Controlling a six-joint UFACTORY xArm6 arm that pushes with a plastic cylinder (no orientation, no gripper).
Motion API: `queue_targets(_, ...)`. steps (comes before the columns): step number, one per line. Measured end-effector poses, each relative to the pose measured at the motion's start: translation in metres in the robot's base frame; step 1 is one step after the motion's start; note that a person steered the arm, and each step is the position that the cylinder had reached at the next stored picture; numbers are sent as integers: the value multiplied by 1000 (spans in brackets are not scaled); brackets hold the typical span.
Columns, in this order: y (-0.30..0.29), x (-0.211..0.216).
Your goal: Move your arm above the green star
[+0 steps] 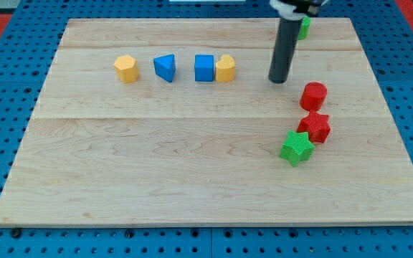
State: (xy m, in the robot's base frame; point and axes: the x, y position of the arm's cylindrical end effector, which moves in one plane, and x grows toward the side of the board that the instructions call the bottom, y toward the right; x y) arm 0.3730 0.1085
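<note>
Dark and straight, the rod comes down from the view's top edge, leaning slightly, and my tip (279,80) rests on the wooden bench (156,179) in its upper right part. It carries no jaws at all, only the bare rod end. The green star (296,147) lies well below the tip, toward the view's bottom, touching the red star (315,126). A red cylinder (312,95) sits just right of the tip. Behind the rod, a green block (305,27) is partly hidden. Left of the tip runs a row: yellow block (225,69) touching blue cube (204,68), blue triangle (165,67), yellow hexagon (126,69).
</note>
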Motion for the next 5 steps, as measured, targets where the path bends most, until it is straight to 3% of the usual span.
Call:
queue_targets(2, -24, 57)
queue_targets(5, 17, 77)
